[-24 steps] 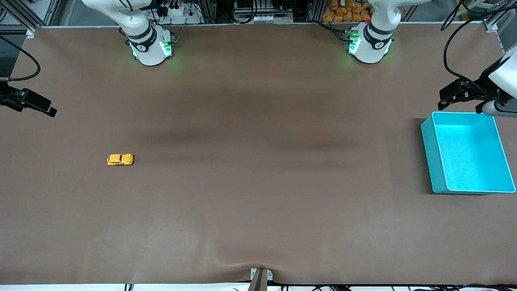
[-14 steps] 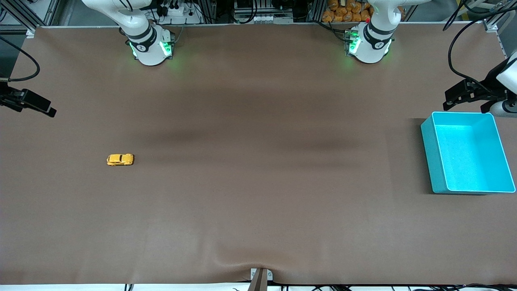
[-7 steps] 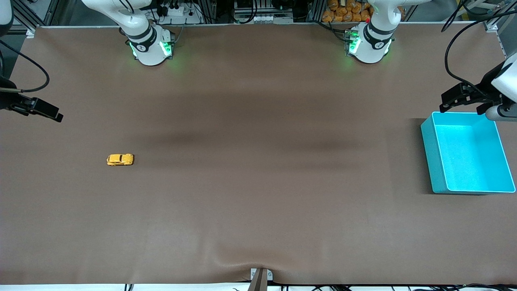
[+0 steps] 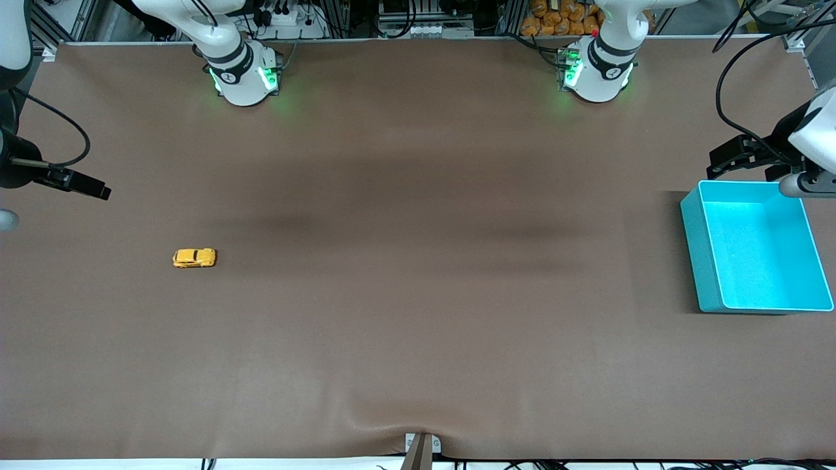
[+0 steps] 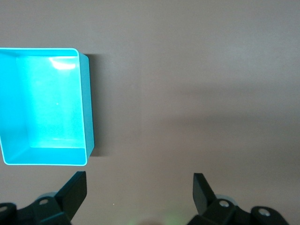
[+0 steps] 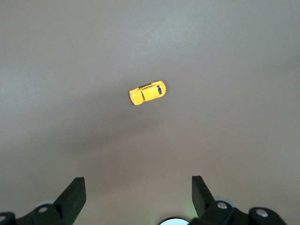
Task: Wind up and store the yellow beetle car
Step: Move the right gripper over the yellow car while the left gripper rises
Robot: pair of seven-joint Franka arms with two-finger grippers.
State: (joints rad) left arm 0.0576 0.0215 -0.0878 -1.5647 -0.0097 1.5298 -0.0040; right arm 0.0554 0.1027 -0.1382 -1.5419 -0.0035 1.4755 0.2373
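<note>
Brown tabletop (image 4: 418, 326) sitting mostly bare. Yellow beetle car (image 4: 194, 258) resting on its wheels twd right arm's end, well apart from turquoise bin (image 4: 697, 254) at left arm's end. Right gripper (image 6: 136, 199) hovering high above car, fingers spread, gripping nothing. Left gripper (image 5: 138, 192) waiting beside bin, also spread & empty. Risking: tiny glossy body slipping or rolling away w/ off-centre pinch; wheels skidding on cloth during winding.
</note>
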